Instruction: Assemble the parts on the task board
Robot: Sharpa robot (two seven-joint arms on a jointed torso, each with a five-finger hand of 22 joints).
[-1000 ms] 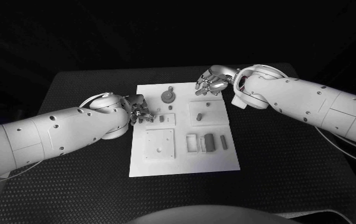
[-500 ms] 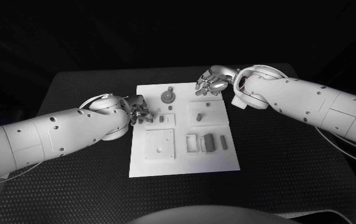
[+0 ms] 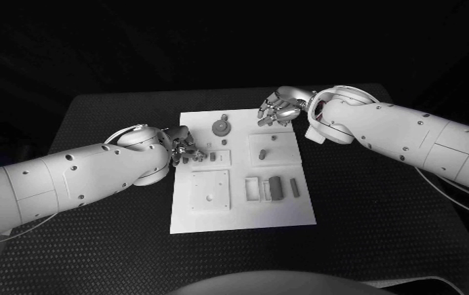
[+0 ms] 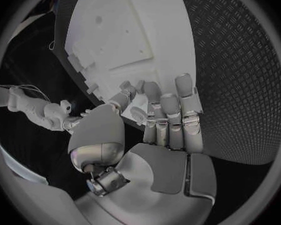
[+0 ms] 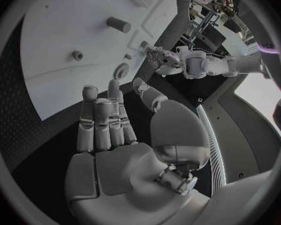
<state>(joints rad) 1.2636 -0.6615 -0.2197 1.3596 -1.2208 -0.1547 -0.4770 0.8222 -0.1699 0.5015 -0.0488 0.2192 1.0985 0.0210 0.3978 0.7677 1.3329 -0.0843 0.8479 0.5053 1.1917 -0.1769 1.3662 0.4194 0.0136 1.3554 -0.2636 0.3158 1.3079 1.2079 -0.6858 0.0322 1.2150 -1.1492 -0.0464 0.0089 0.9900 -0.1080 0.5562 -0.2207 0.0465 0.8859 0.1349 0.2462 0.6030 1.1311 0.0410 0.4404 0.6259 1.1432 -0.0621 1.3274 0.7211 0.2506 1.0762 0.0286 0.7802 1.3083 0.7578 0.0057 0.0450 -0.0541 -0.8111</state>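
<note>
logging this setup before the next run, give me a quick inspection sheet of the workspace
surface: black textured table, task board lying in the middle.
job's things: small grey parts on the board, among them a round disc at the far end and upright bars nearer the robot.
clutter: nothing seen.
hands: left hand at the board's left edge, right hand at its far right corner; left nearly closed, right part open, nothing held.
cables: thin cable beside the right arm.
surroundings: dark.

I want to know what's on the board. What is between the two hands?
In the head view, a round gear-like part lies on the task board, between the left hand and right hand.
</note>
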